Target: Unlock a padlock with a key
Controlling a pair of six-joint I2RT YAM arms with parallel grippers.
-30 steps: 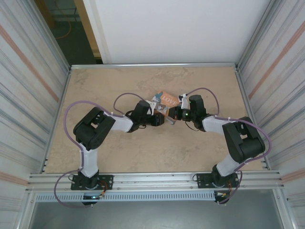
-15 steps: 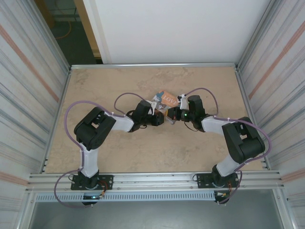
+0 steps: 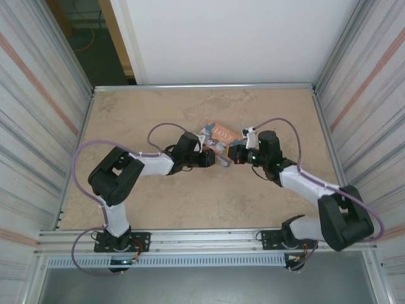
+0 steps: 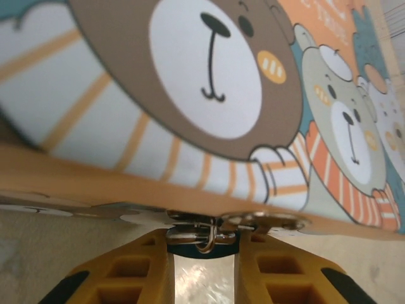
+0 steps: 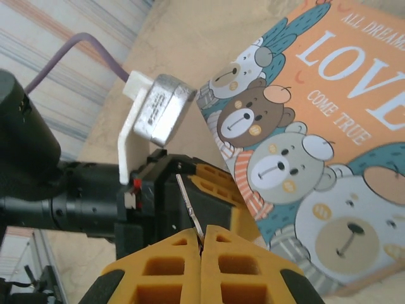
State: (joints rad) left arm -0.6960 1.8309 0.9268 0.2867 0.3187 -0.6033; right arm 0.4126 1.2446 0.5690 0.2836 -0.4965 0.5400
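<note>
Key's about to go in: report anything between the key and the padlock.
Nothing loose shows between them. The key, pinched in the right gripper, points at the left gripper, which holds the padlock at the box's edge.

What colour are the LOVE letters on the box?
White letters on the colourful bear-picture box; clearest in right wrist view.

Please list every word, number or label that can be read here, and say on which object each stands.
"ALL DREAM": top line on the picture box, cut off by the frame edge.
"LOVE": large white letters below it.
"COME TRUE": small white letters under that.
Left wrist view: white print at the box's top edge, too blurred to read.
Dark marks on the silver block: too small to read.
</note>
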